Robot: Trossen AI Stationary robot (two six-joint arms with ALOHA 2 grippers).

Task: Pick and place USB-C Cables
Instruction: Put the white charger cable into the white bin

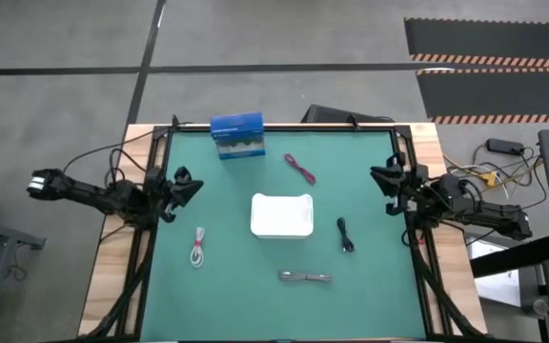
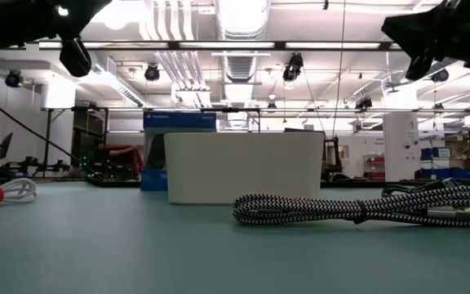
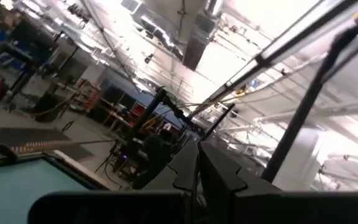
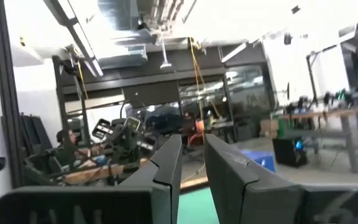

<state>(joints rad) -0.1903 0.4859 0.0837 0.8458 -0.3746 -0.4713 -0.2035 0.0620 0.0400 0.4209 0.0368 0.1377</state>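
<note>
Four small cable bundles lie on the green mat around a white tray [image 1: 281, 215]: magenta-red [image 1: 300, 169] beyond it, black [image 1: 346, 234] to its right, white-pinkish [image 1: 198, 247] to its left, and grey-silver [image 1: 305, 276] in front of it. In the low view the grey-silver bundle [image 2: 365, 211] lies nearest and the white-pinkish one [image 2: 2, 194] at left. My left gripper [image 1: 187, 186] hovers raised at the left edge, its fingers [image 3: 188, 168] together. My right gripper [image 1: 386, 179] hovers raised at the right edge, with a narrow gap between its fingers [image 4: 169, 162]. Neither is near a cable.
A blue box [image 1: 237, 135] stands at the far edge of the mat, seen behind the tray [image 2: 243, 167] in the low view. A black frame borders the mat [image 1: 255, 305] on its sides. Open mat lies between the bundles and both arms.
</note>
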